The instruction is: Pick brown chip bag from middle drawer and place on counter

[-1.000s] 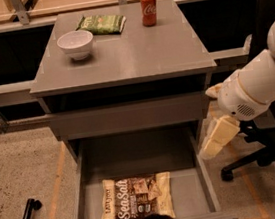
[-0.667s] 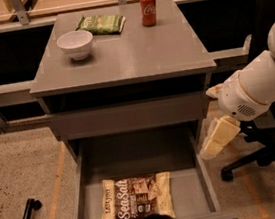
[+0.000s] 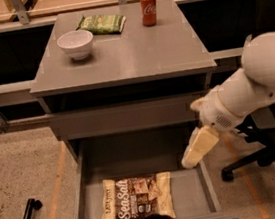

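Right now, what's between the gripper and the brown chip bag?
Only bare floor of the middle drawer, in the camera view. The gripper hangs by the drawer's right wall, up and right of the brown chip bag.

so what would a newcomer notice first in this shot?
The flat dark-brown "Sea Salt" chip bag lies in the pulled-out grey metal drawer, low in view. The white robot arm reaches in from the right, its cream gripper by the drawer's right wall, apart from the bag. The grey counter holds a white bowl, green snack bag and red can.
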Controlling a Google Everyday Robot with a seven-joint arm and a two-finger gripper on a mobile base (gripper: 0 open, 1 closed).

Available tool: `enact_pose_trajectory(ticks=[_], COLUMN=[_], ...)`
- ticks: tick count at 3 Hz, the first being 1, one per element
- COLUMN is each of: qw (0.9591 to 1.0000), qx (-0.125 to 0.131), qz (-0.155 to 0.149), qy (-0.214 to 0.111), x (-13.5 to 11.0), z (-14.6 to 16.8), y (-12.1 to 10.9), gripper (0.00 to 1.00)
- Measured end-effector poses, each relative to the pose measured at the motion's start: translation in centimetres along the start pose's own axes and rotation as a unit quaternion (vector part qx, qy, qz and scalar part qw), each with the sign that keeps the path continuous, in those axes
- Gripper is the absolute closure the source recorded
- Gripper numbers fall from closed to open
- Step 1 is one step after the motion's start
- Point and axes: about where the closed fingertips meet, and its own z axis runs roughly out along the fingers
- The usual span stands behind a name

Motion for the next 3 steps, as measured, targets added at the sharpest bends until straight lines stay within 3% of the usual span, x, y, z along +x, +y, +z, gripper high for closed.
enact_pose_trajectory(ticks=[1, 2, 3], qw=[0.9992, 0.9974, 0.9971], qx=[-0.034, -0.069, -0.072], qz=[-0.017, 0.024, 0.027], qy=[0.009, 0.001, 0.0], x=[-1.0, 0.1, 0.4], z=[4.9, 10.3, 10.9], y=[0.4, 0.9, 0.9], gripper=[0.0, 0.0, 0.0])
